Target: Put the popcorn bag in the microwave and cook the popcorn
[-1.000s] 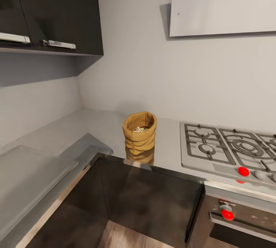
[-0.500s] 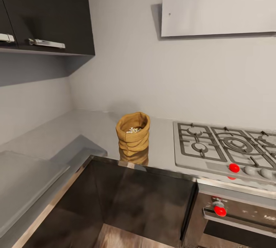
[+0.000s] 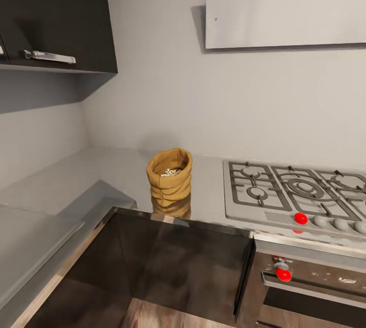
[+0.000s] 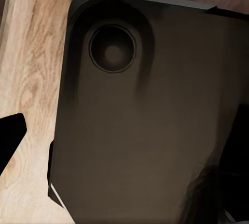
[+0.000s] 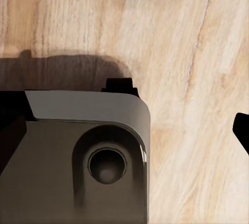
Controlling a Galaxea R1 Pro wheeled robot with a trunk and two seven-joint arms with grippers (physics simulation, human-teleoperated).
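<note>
Grippers first: the left wrist view catches a black fingertip [image 4: 11, 133] poking in at the left edge and another black finger at the right edge, and the right wrist view has a similar black tip [image 5: 243, 130] at the right edge and a dark one at the left. The fingers are apart in each view, so both grippers are open, and nothing sits between the fingers as far as I can see. Both wrist cams look down at a dark rounded robot base [image 4: 150, 115] with a round recessed socket in it, over light wood floor [image 5: 192, 42].

Head view is where the good stuff is. The popcorn bag [image 3: 170, 178] stands upright on the countertop [image 3: 101, 170], roughly centre of the frame, rim rolled, with whitish popcorn [image 3: 170, 171] bits visible inside. Its reflection shows on the steel surface just in front. Right of it, near but not touching, is the gas hob [image 3: 292, 193] with grates and a red knob [image 3: 300, 218]. Below the hob, lower right, an oven front [image 3: 315, 287] with another red knob. Dark cabinet fronts [image 3: 188, 267] run under the counter. Upper left has a dark wall cabinet [image 3: 56, 13] with a silver handle, upper right the flat white hood [image 3: 284, 5].
</note>
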